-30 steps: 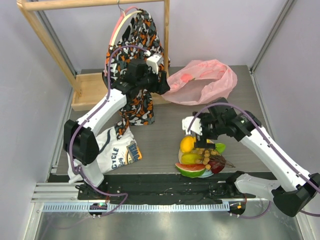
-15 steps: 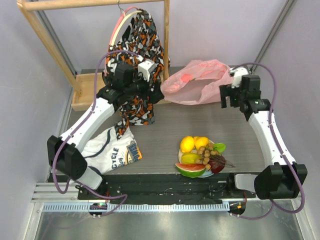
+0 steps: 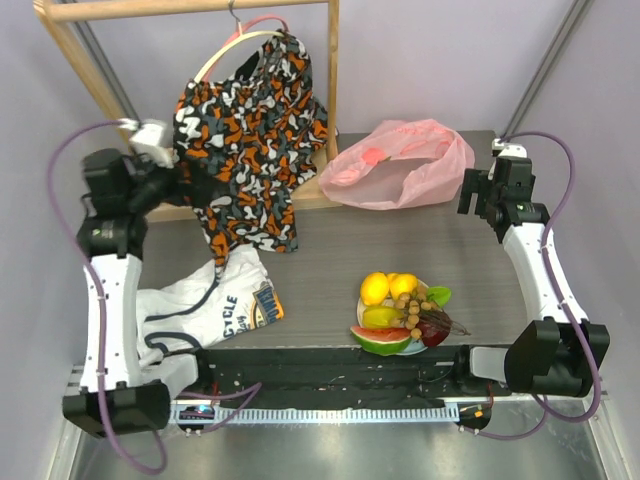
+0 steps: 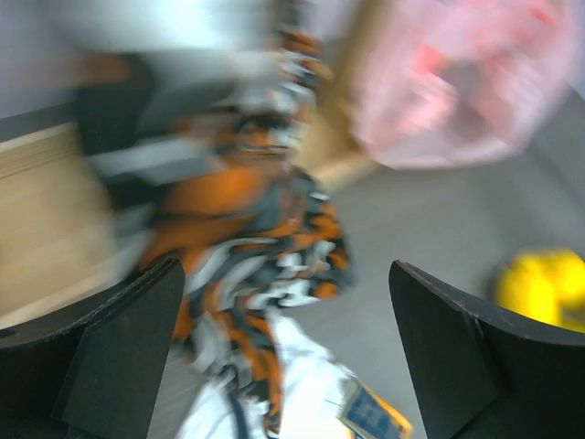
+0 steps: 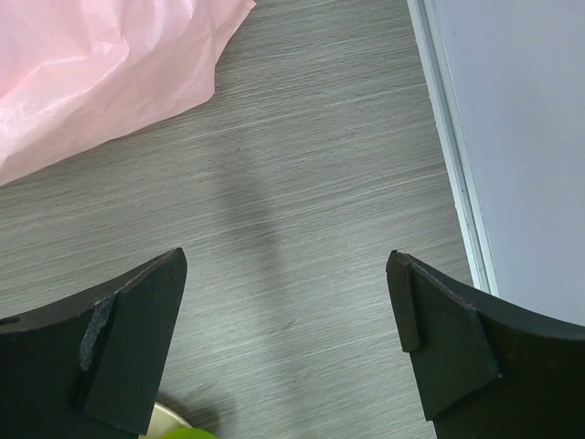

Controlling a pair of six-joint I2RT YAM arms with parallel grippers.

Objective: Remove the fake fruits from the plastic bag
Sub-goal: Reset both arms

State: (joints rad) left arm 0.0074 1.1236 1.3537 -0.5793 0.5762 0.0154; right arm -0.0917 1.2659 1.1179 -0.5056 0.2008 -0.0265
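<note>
The pink plastic bag [image 3: 400, 165] lies crumpled at the back of the table, and a redder patch [image 3: 375, 155] shows through it. The fake fruits sit on a plate [image 3: 413, 349] at the front: two yellow lemons [image 3: 375, 288], a green piece [image 3: 438, 295], a watermelon slice [image 3: 380, 340], a grape bunch [image 3: 412, 310] and a dark red fruit [image 3: 432, 333]. My right gripper [image 3: 476, 198] is open and empty just right of the bag; its wrist view [image 5: 285, 261] shows the bag's edge [image 5: 101, 64] and bare table. My left gripper [image 3: 178, 180] is open and empty at the far left; its wrist view [image 4: 283, 274] is blurred.
An orange-black-white garment [image 3: 250, 140] hangs from a wooden rack [image 3: 190, 8] at the back left. A white printed shirt [image 3: 215, 300] lies at the front left. The table's right edge and wall [image 5: 512, 137] are close to my right gripper.
My right gripper moved from the plate of fruits to the bag's right side, then drew slightly right. My left arm swung from the garment to the far left; the garment shifted left.
</note>
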